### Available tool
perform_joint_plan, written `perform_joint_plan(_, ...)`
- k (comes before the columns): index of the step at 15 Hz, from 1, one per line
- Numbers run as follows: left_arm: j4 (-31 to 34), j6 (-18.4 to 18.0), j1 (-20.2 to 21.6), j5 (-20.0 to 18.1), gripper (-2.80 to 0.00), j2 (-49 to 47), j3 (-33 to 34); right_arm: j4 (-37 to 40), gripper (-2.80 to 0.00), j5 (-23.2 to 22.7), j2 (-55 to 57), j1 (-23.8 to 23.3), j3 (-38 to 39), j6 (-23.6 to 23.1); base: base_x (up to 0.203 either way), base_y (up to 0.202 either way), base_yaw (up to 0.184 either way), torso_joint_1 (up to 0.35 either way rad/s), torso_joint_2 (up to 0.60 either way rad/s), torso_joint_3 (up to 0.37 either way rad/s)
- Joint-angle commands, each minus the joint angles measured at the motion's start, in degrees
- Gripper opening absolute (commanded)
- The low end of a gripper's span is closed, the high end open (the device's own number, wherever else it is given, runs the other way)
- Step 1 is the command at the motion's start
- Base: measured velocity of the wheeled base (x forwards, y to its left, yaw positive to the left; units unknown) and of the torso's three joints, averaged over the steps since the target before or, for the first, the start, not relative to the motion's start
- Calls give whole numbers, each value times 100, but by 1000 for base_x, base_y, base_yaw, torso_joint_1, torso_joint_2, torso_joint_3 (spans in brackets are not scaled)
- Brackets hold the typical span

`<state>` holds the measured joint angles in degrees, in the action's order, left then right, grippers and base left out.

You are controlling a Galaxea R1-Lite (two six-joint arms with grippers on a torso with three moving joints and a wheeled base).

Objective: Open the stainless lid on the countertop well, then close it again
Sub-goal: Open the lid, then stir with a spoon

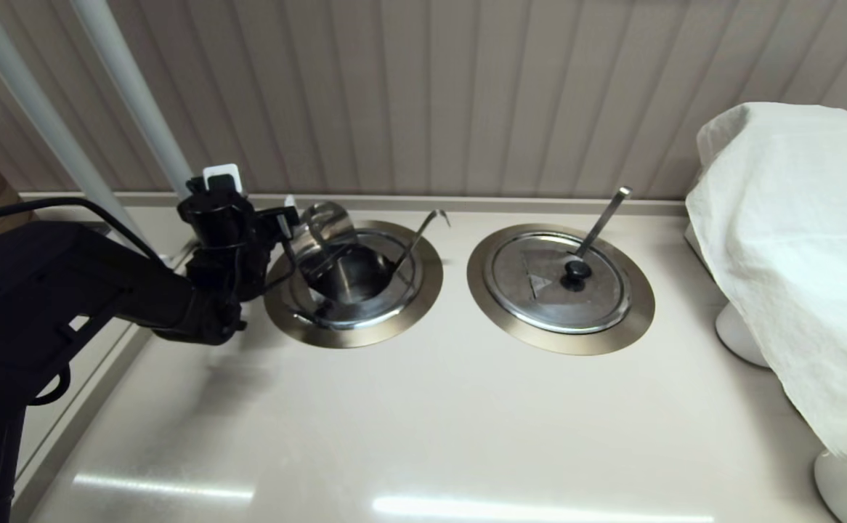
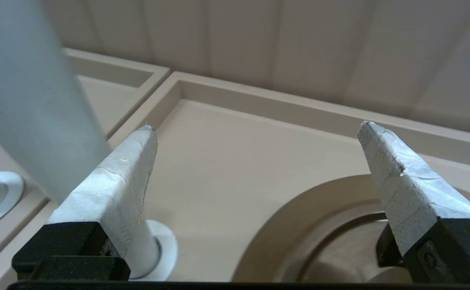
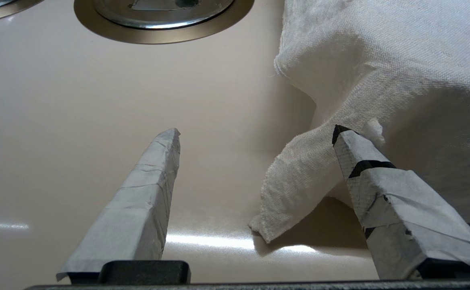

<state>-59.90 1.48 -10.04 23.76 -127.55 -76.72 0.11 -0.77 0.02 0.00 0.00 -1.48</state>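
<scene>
The lid [image 1: 327, 222] is off its seat. It stands tilted on edge at the far left side of the well [image 1: 365, 335], and the steel pot [image 1: 351, 280] inside lies uncovered. The thin hooked wire handle [image 1: 423, 231] leans out over the ring's far right side.

The left gripper [image 2: 257, 127] hovers just beside the raised lid with its fingers spread wide and nothing between them. Whether a finger touches the lid cannot be told. Opening looks done, and closing is left.

The main risk is that nothing holds the lid. A nudge from the arm could tip it, so that it slams onto the ring or slides onto the counter [image 1: 423, 421] behind. On the way down, its edge notch must meet the wire handle. If it does not, the lid would ride on the wire and sit crooked. A grip taken on the slick rim instead of the knob would probably slip.

The second lid [image 1: 558, 280] stays shut to the right. The right gripper [image 3: 256, 131] is parked low over the counter, fingers apart, next to a white cloth [image 3: 380, 60].
</scene>
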Motion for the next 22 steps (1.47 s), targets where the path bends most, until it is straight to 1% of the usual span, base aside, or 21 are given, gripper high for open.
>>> perform_joint_plan(1,-109,14,23,12,0,228,-60,-2,0,-2,-2,0,0,-2,0,0,0,0,0,0)
perform_joint_plan(5,-101,5,72,19,0,347,-112,-2,0,-2,-2,0,0,-2,0,0,0,0,0,0)
perform_joint_plan(9,-90,17,85,66,0,836,-92,-2,0,-2,-2,0,0,-2,0,0,0,0,0,0)
perform_joint_plan(11,-54,32,-261,24,0,998,286,-2,0,-2,-2,0,0,-2,0,0,0,0,0,0)
perform_joint_plan(12,-2,18,-394,-80,0,1096,613,-2,0,-2,-2,0,0,-2,0,0,0,0,0,0)
perform_joint_plan(13,99,-31,-503,-445,0,1266,923,-2,0,-2,-2,0,0,-2,0,0,0,0,0,0)
perform_joint_plan(14,206,-135,-548,-1141,0,1409,1092,-2,0,-2,-2,0,0,-2,0,0,0,0,0,0)
perform_joint_plan(15,329,-262,-559,-1967,0,1486,1162,-2,0,-2,-2,0,0,-2,0,0,0,0,0,0)
perform_joint_plan(16,534,-357,-551,-2574,0,1501,1113,-2,0,-2,-2,0,0,-2,0,0,0,0,0,0)
perform_joint_plan(17,772,-394,-551,-2736,0,1409,833,-2,0,-2,-2,0,0,-2,0,0,0,0,0,0)
perform_joint_plan(19,1288,-417,-555,-2830,0,1034,72,-2,0,-2,-2,0,0,-2,0,0,0,0,0,0)
perform_joint_plan(20,1486,-413,-563,-2993,0,791,-169,-2,0,-2,-2,0,0,-2,0,0,0,0,0,0)
perform_joint_plan(21,1584,-411,-586,-3341,0,636,-242,-2,0,-2,-2,0,0,-2,0,0,0,0,0,0)
perform_joint_plan(22,1624,-415,-603,-3569,0,460,-254,-2,0,-2,-2,0,0,-2,0,0,0,0,0,0)
